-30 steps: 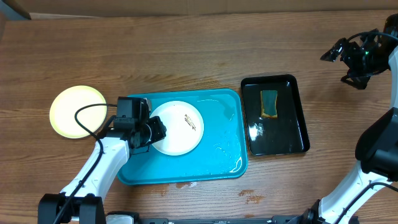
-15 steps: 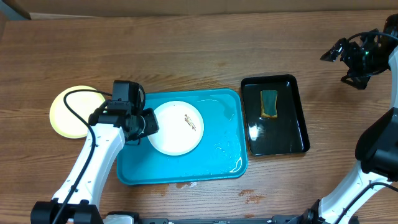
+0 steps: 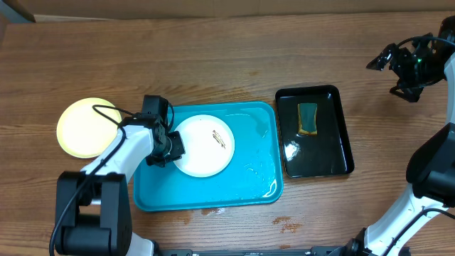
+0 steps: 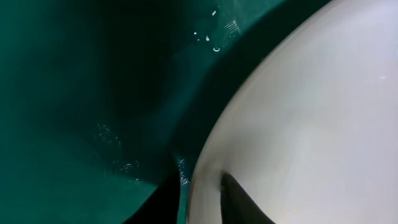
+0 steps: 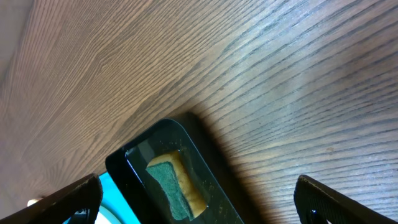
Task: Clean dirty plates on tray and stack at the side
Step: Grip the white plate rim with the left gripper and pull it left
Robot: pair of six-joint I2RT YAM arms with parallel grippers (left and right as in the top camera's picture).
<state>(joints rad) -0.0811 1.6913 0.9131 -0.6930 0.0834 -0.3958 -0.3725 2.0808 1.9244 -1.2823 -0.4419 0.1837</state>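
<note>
**Two plates in view, one at the side, one soiled on the tray**

One white round plastic plate (image 3: 206, 146) lies in the left half of the large turquoise-blue rectangular plastic tray (image 3: 249, 186), a small dark smear (image 3: 217, 138) showing on its face, so it appears to need wiping before it can be stacked. The left hand (image 3: 173, 147) sits at that plate's left rim. In the left wrist view its fingers (image 4: 239, 202) straddle the rim, one over the plate and one outside it above the wet tray floor. They stand close together, but I cannot tell whether they actually pinch the rim. The placement suggests a steadying or lifting hold.

A pale yellow-green round plastic plate (image 3: 82, 128) rests on the wooden desk (image 3: 213, 64) just off the tray's left edge, likely the base of the stack; no smear shows on it from above.

A green-and-yellow sponge (image 3: 307, 118) waits in the small glossy black tray (image 3: 327, 153) beside the turquoise tray's right edge. The right hand (image 5: 198, 190) hangs near the desk's far right corner, fingers spread wide and holding nothing, well placed to fetch the sponge.
</note>
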